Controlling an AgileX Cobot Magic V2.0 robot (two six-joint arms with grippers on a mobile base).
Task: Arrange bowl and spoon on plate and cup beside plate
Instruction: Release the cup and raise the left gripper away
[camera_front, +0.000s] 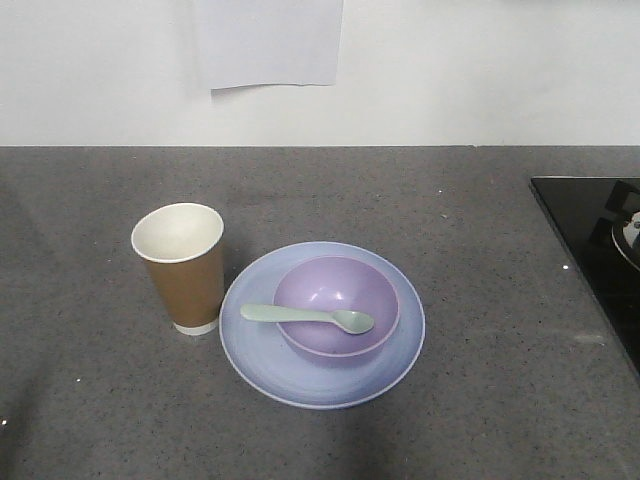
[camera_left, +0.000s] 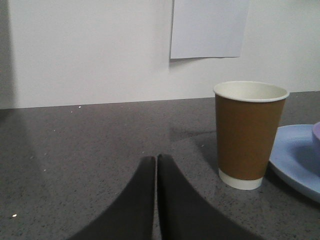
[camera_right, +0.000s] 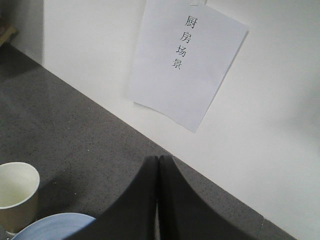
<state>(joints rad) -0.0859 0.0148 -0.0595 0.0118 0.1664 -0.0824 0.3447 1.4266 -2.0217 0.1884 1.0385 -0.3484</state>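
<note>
My left gripper (camera_left: 156, 165) is closed, its two fingers pressed together with nothing between them, low over the grey table (camera_left: 75, 150). The cup (camera_left: 248, 135) stands upright ahead of it and to the right, apart from it, and the plate (camera_left: 295, 160) lies just to the right of the cup. My right gripper (camera_right: 158, 167) is also closed and empty; the cup and the plate edge are below it on the left, and a paper sheet (camera_right: 185, 65) hangs on the wall ahead. In the front view the bowl (camera_front: 336, 305) sits on the plate, the spoon (camera_front: 307, 317) lies across the bowl, and the cup stands just beside the plate.
</note>
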